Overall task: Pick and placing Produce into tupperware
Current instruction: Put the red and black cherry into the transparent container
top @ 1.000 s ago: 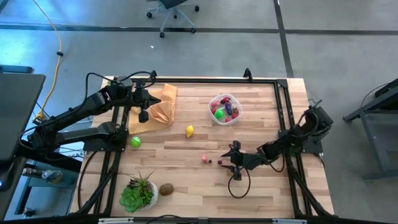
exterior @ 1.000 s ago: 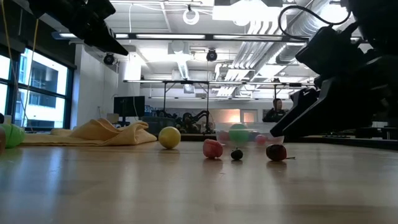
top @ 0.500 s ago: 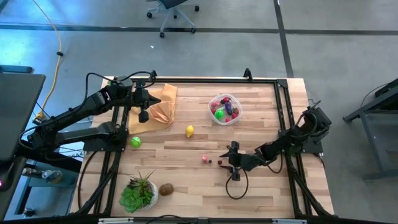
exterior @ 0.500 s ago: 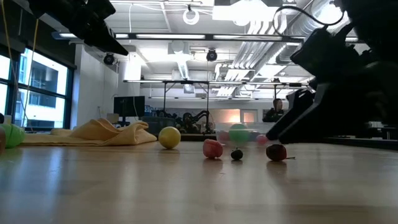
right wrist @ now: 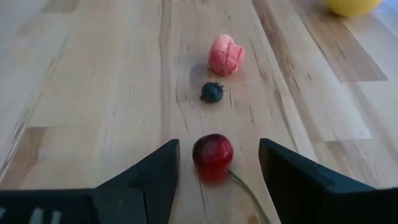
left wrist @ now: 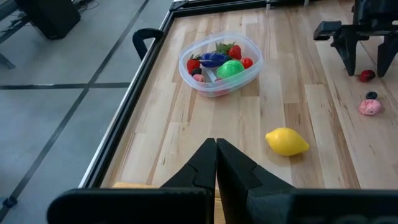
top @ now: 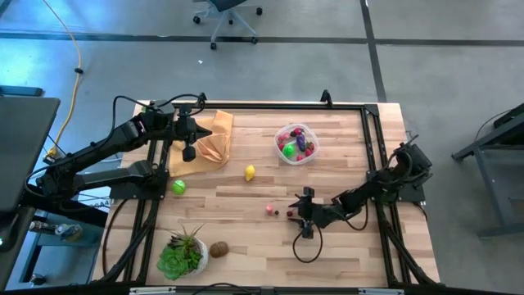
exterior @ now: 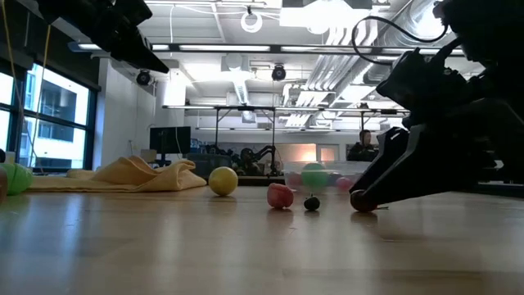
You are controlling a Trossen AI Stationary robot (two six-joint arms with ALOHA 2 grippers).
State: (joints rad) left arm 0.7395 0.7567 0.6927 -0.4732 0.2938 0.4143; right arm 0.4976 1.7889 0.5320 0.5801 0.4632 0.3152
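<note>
1. Right gripper: I have it low over the table at about 5 o'clock from the table's centre. Its fingers stand part open, one on each side of the red cherry, and grip nothing yet.

2. Red cherry: it lies on the wood between the open fingers, its thin stem trailing back toward the wrist. Just beyond it, in a line, lie the small dark berry and the pink raspberry.

3. Tupperware: the clear tub sits at about 1 o'clock from centre, well apart from the right gripper. It already holds several pieces, among them a green one and red and purple ones.

4. Loose produce: a yellow lemon near centre, a green ball at about 9 o'clock, and a brown piece at 7 o'clock beside the potted plant.

5. Left gripper: it waits above the tan cloth at about 10 o'clock, fingers pressed together and empty.

6. Step in hand, as I judge it: the grasp approach on the cherry, with the task partly done.

7. Next move, as I judge it: close on the cherry squarely, since it is round and may roll, then lift and carry it toward 1 o'clock, over the tub.
</note>
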